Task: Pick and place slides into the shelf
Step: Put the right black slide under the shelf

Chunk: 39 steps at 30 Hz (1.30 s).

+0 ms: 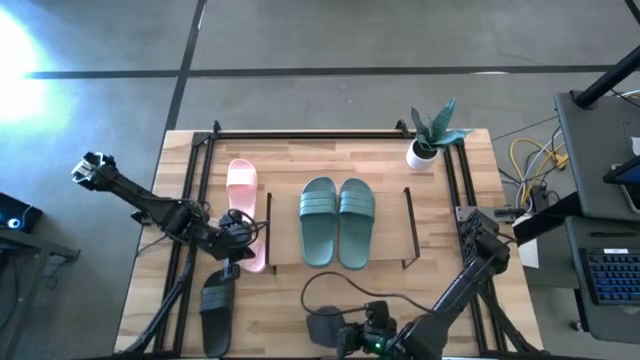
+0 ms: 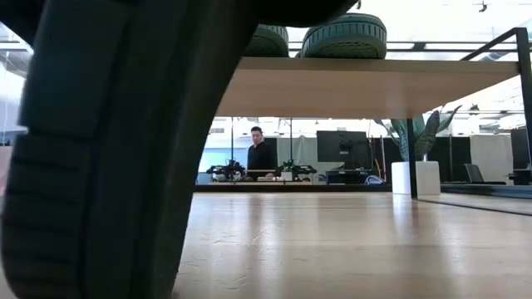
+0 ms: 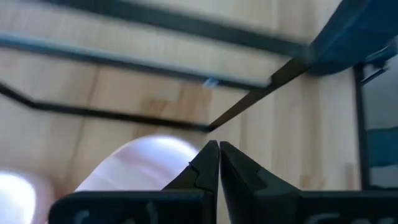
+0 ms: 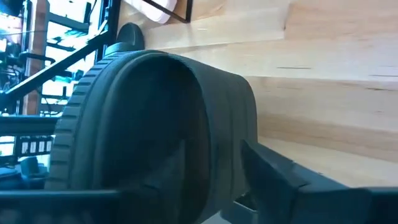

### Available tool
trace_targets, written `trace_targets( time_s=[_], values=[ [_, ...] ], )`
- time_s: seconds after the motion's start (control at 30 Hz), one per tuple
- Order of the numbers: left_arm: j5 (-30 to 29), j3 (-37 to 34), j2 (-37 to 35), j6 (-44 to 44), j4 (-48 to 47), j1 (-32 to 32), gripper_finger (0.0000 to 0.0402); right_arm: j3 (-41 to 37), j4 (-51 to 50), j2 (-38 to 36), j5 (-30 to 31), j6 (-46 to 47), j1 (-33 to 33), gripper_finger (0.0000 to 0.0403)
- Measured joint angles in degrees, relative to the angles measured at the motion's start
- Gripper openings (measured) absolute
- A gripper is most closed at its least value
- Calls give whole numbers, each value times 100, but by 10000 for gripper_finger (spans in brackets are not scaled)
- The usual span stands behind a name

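Note:
Two teal slides point(image 1: 338, 222) lie side by side, soles down, on the shelf point(image 1: 390, 215); in the low view their tips point(image 2: 345, 37) show above the shelf's board point(image 2: 374, 87). One pink slide point(image 1: 241, 188) lies on the table left of the shelf. A second pink slide point(image 1: 254, 256) lies partly under my left gripper point(image 1: 243, 232), which is shut point(image 3: 219, 148) well above it point(image 3: 140, 165). A black slide point(image 1: 217, 305) rests near the table's near left corner. My right gripper point(image 1: 347, 333), at the near edge, is shut on the other black slide point(image 1: 322, 325). My left gripper's shut fingertips point(image 3: 208, 158) stand over the pink slide's rounded end, not touching it. My right gripper pinches the black slide point(image 4: 155, 124) between its two fingers, one finger point(image 4: 280, 177) against its ribbed side point(image 4: 233, 143). It comes at a slant from the table's right. The slide stands on edge, and whether it is lifted clear does not show.
A potted plant point(image 1: 425, 148) stands at the far right of the table, beside the shelf. Black table-frame rails point(image 1: 300, 133) run along the far and side edges. The held black slide point(image 2: 125, 141) blocks the left half of the low view. A person point(image 2: 259, 154) stands far behind.

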Motion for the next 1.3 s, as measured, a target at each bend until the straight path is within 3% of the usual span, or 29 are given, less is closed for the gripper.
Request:
trace_targets(
  time_s=[0.27, 0.4, 0.53, 0.7, 0.77, 0.87, 1.0, 1.1, 1.3],
  values=[
    [230, -4, 0, -142, 1302, -283, 0, 0, 54, 0, 51, -82, -415, 244],
    [254, -12, 155, -149, 1502, -484, 0, 22, 286, -10, -484, -524, -658, 261],
    [313, -20, 512, -153, 1495, -615, 0, 24, 796, -17, -1283, -903, -835, 267],
    [546, -22, 1099, -295, 1494, -773, 0, 24, 786, -31, -1969, -316, -745, 267],
    [549, -10, 1308, -295, 1493, -854, 0, 33, 793, -30, -1909, -157, -713, 267],
    [518, 10, 1483, -293, 1570, -911, 0, 192, 770, -9, -1282, -138, -725, 267],
    [391, 12, 1489, -268, 1573, -912, 0, 531, 761, -64, -1088, -811, -939, 267],
    [159, 11, 1333, -248, 1577, -912, 0, 732, 718, -61, -1153, -1266, -1132, 267],
    [2, 11, 981, -258, 1588, -911, 0, 1005, 748, -61, -1895, -2195, -1428, 267]
  ],
)
